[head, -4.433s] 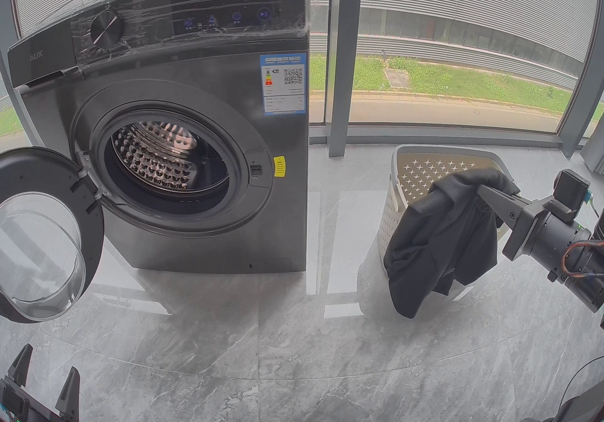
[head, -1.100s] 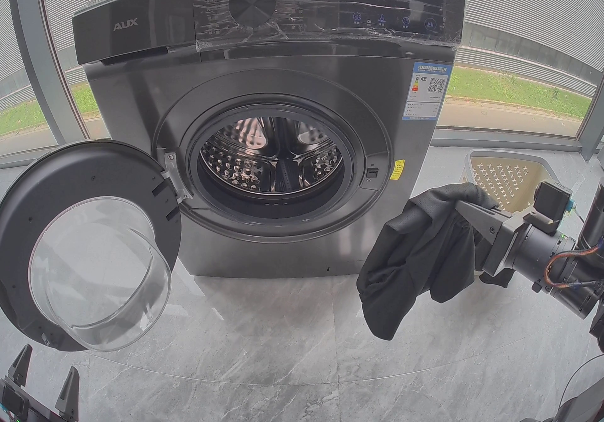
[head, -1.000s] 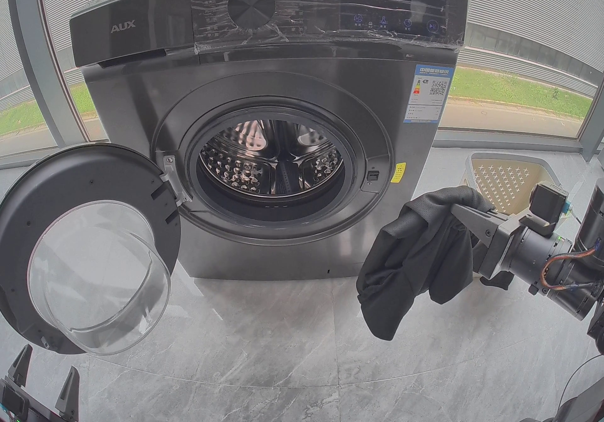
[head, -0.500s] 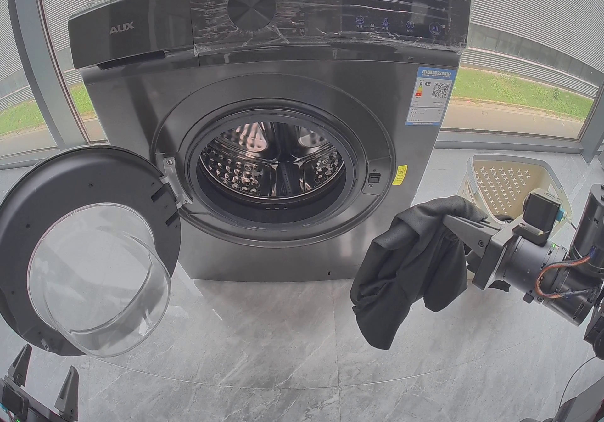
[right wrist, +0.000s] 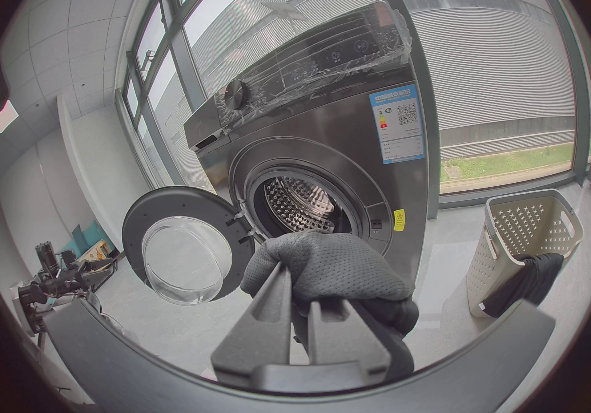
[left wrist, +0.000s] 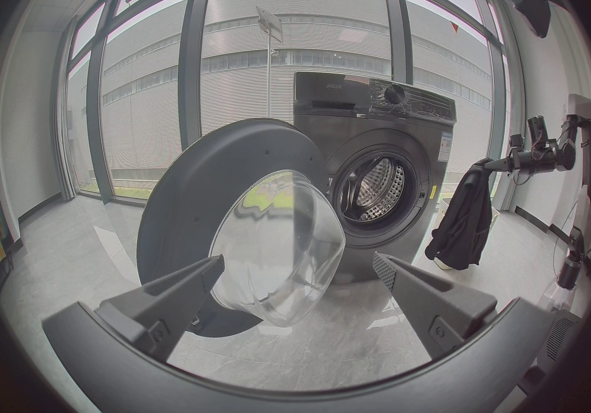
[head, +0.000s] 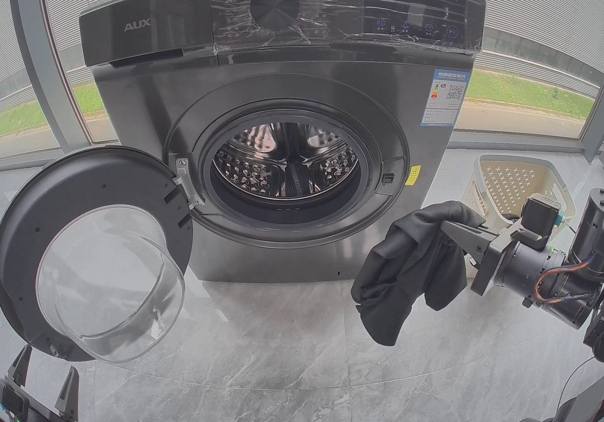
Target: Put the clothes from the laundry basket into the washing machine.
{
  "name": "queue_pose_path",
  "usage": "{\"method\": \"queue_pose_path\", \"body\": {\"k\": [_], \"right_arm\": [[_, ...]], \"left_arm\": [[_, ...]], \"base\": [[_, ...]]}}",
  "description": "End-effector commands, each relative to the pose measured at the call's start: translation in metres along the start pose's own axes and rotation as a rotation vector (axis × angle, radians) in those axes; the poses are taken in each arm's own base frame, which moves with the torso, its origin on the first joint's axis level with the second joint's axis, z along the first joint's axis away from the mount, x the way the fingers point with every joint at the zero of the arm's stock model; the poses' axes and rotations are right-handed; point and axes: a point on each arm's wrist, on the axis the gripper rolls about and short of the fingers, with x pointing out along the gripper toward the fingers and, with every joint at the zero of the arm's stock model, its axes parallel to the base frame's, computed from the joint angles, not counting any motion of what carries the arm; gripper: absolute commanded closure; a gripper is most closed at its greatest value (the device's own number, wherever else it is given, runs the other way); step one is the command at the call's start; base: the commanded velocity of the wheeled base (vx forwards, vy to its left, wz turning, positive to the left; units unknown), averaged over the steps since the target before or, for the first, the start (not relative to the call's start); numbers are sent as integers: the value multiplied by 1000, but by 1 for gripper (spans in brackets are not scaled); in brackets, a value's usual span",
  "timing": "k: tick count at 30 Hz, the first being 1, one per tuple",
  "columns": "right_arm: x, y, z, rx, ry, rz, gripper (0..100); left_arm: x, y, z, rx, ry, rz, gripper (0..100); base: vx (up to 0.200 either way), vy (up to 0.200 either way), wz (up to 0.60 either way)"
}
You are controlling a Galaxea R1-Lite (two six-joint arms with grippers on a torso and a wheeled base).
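1 grey metal front-loading washing machine [head: 151, 96]; 1 cream perforated plastic laundry basket [head: 503, 184]; 2 garments: 1 dark grey cloth garment [head: 402, 272], 1 black cloth garment [right wrist: 523, 285].

Grey marble floor [head: 283, 341], tall windows [left wrist: 154, 100], daylight, grass strip outside.

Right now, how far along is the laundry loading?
Done: the washing machine door stands open and one dark garment is out of the laundry basket. In hand: the right gripper holds it right of the opening. Remaining: the drum looks empty, and a second dark garment hangs over the basket's rim.
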Motion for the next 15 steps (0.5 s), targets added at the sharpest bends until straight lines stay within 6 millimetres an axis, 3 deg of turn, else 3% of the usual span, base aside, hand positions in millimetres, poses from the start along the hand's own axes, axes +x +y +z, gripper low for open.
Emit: {"method": "queue_pose_path", "body": {"k": [1, 8, 15], "right_arm": [[0, 1, -1, -3, 2, 7, 100], [0, 8, -4, -11, 19, 38, 100], [22, 24, -14, -17, 34, 93, 100]], "left_arm": [[0, 0, -5, 0, 0, -1, 0], [0, 0, -5, 23, 0, -2, 0], [0, 0, -5, 20, 0, -7, 0]], "base": [[0, 0, 0], [0, 0, 0], [0, 0, 0]]}}
